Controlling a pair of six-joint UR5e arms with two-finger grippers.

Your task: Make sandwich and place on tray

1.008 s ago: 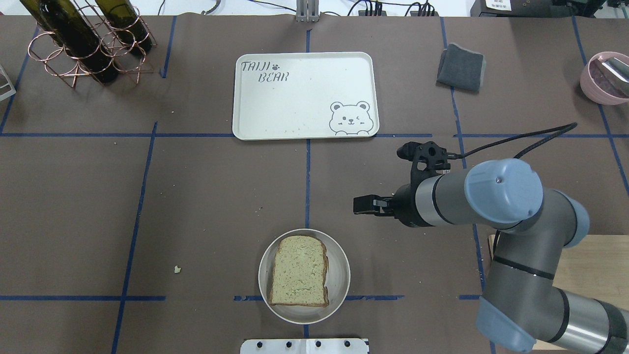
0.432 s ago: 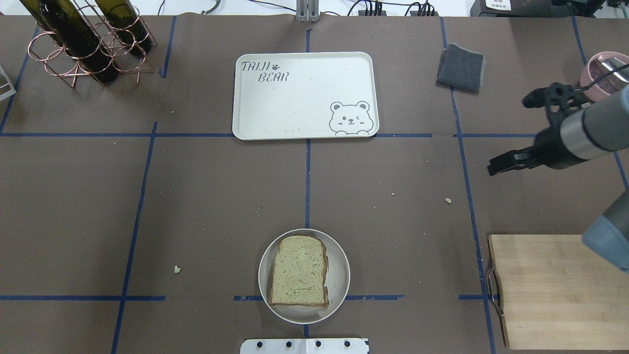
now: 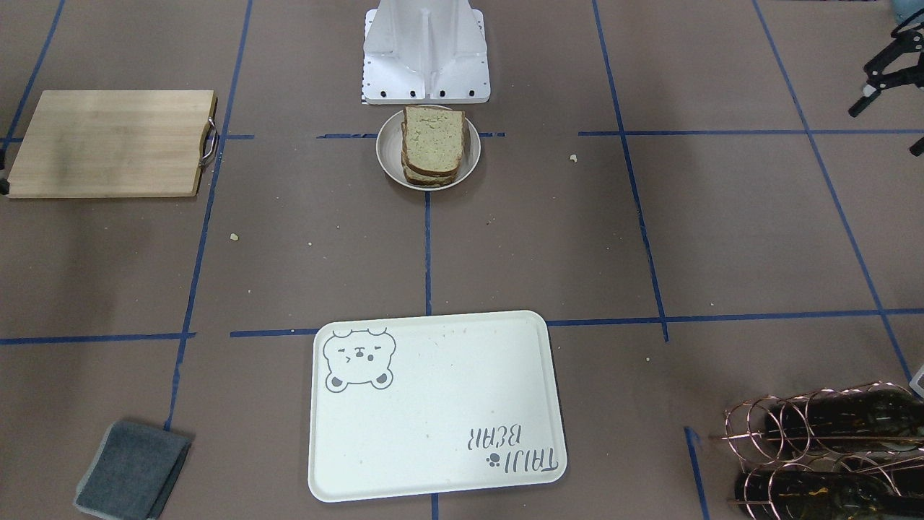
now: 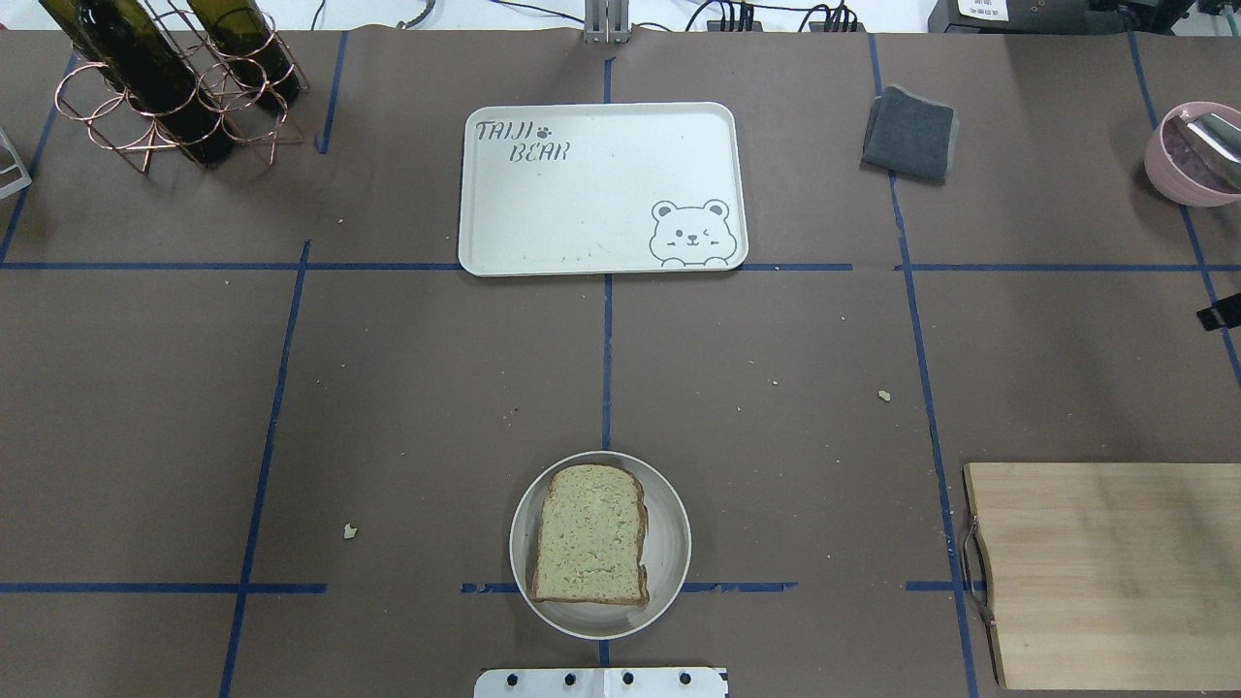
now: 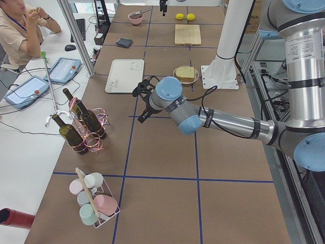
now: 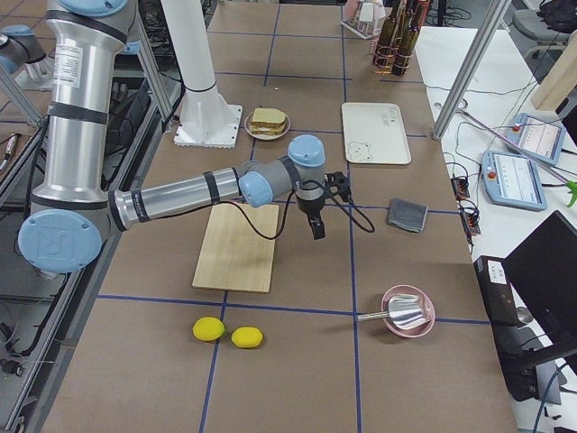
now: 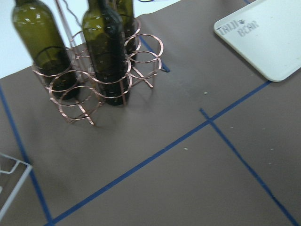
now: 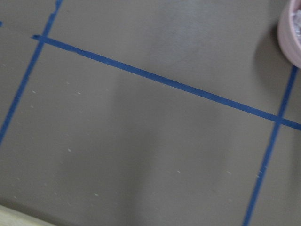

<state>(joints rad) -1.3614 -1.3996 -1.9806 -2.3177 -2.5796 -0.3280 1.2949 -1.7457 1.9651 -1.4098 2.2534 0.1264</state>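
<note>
The sandwich (image 4: pixel 588 534) is a stack of brown-crusted bread slices on a small round plate (image 4: pixel 671 514) near the table's front centre. The front view (image 3: pixel 432 139) shows the slices stacked; no egg is visible. The tray (image 4: pixel 601 189) with the bear drawing lies bare at the far centre, and it also shows in the front view (image 3: pixel 433 404). My right gripper (image 6: pixel 316 225) hovers far to the right, between the cutting board and the grey cloth; only a black tip (image 4: pixel 1218 316) shows overhead. My left gripper (image 5: pixel 141 116) hovers near the bottle rack. Both are open.
A wooden cutting board (image 4: pixel 1105 572) lies at the front right. A folded grey cloth (image 4: pixel 909 133) and a pink bowl (image 4: pixel 1193 155) are at the far right. A copper rack of wine bottles (image 4: pixel 165 87) stands far left. Two lemons (image 6: pixel 225 332) lie beyond the board.
My right arm has swung from beyond and right of the plate out to the right, almost leaving the overhead view, and uncovered the cutting board. The sandwich and tray have not moved.
</note>
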